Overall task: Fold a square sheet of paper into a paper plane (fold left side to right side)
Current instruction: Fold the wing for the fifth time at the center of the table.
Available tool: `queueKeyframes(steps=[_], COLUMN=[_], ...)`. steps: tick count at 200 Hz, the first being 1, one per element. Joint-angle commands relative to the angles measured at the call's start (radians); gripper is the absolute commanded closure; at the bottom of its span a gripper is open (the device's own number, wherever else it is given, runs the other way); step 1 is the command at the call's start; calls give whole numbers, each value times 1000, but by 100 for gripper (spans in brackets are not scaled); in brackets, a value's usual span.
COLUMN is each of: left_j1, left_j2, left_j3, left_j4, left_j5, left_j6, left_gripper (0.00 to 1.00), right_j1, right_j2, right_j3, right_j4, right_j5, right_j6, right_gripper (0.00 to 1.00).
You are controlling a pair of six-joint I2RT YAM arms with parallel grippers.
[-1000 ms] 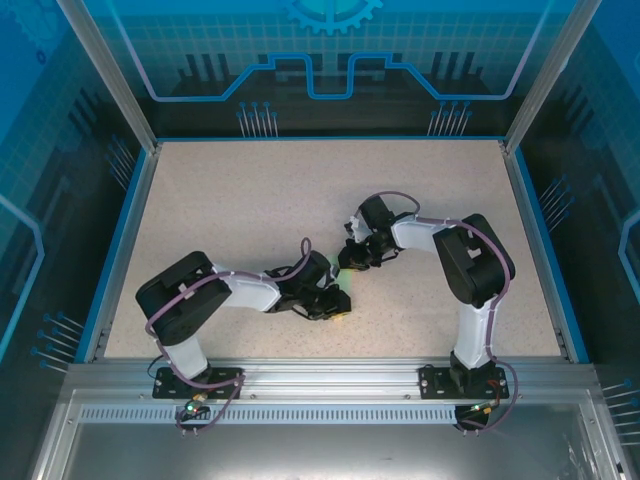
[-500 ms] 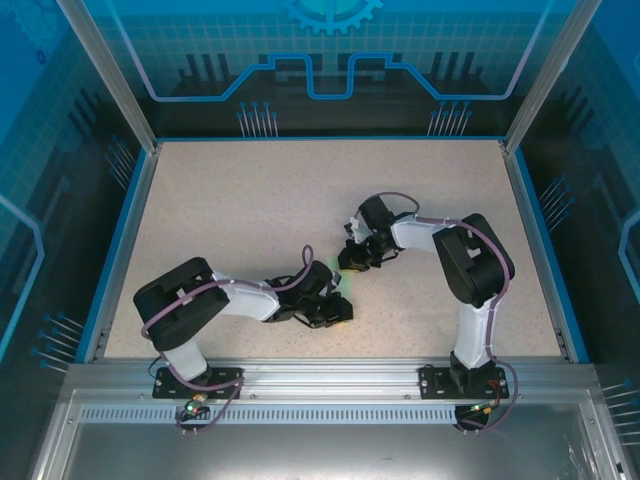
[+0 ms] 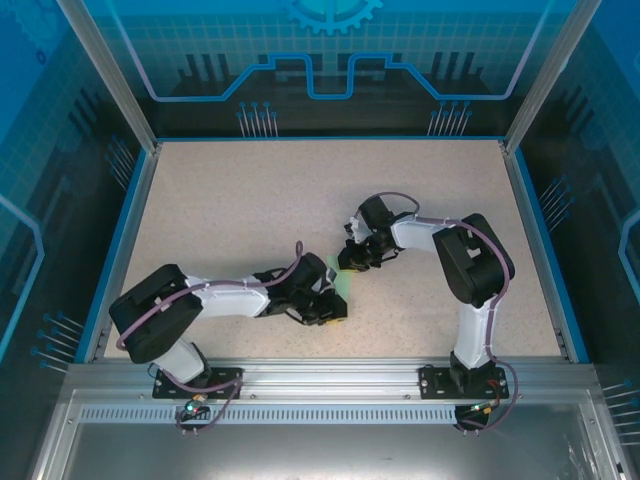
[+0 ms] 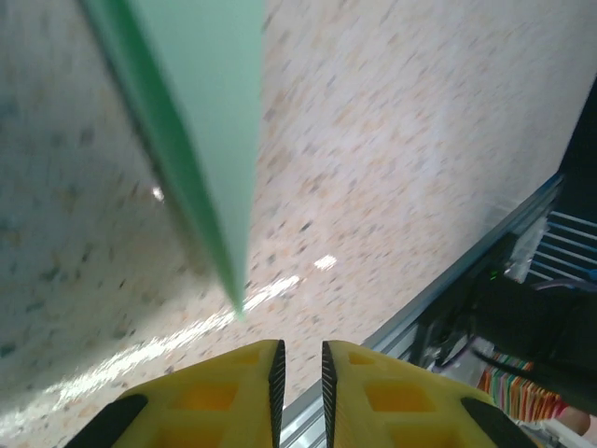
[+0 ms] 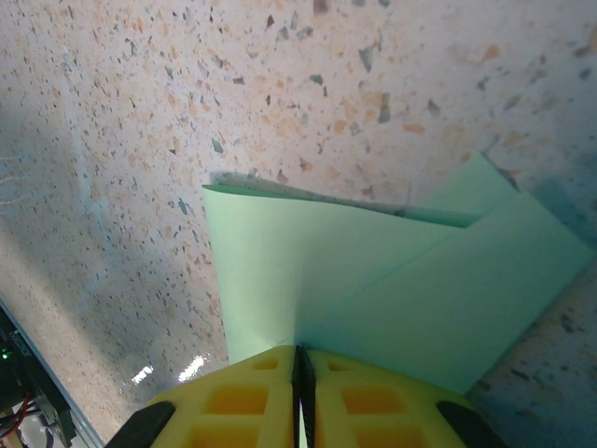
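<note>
Both grippers are meeting near the middle of the speckled surface (image 3: 250, 200) from overhead: our left gripper (image 3: 335, 312) is lying low, our right gripper (image 3: 347, 262) just beyond it, the paper plane (image 3: 340, 280) peeking out between them. At our left wrist, the left gripper (image 4: 300, 366) is showing nearly closed, empty jaws, the paper plane (image 4: 207, 121) pointing toward them. At our right wrist, the right gripper (image 5: 301, 366) is pinching the paper plane (image 5: 392, 285).

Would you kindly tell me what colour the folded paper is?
Plain pale mint-green folded paper, unmarked; the right wrist view shows it best.
</note>
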Motion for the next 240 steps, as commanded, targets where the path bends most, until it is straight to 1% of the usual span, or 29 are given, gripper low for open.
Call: queueKeyframes(steps=[1, 21, 61, 106, 169, 204, 217, 228, 240], left_j1=[35, 50, 51, 27, -56, -61, -59, -52, -37], left_j2=[11, 73, 190, 219, 179, 99, 45, -5, -64], left_j3=[65, 98, 139, 106, 3, -13, -3, 10, 26], left_j4=[-80, -69, -34, -24, 45, 67, 50, 3, -68], left_j5=[38, 50, 63, 64, 52, 55, 47, 24, -16], left_j6=[81, 103, 120, 102, 26, 32, 56, 87, 128], left_gripper=[79, 79, 80, 80, 80, 80, 78, 76, 71], right_j1=[-4, -4, -4, -2, -2, -5, -7, -9, -10], right_j2=[59, 54, 48, 46, 38, -4, -42, -83, -135], right_j3=[-18, -18, -20, -21, -18, 0, 14, 26, 35], right_j4=[-39, -40, -41, -44, -44, -35, -36, -43, -55], right_j5=[103, 103, 102, 103, 103, 93, 103, 120, 147], right_j6=[-15, -16, -17, -16, -20, -31, -36, -42, -51], right_gripper=[88, 88, 88, 88, 88, 85, 83, 79, 70])
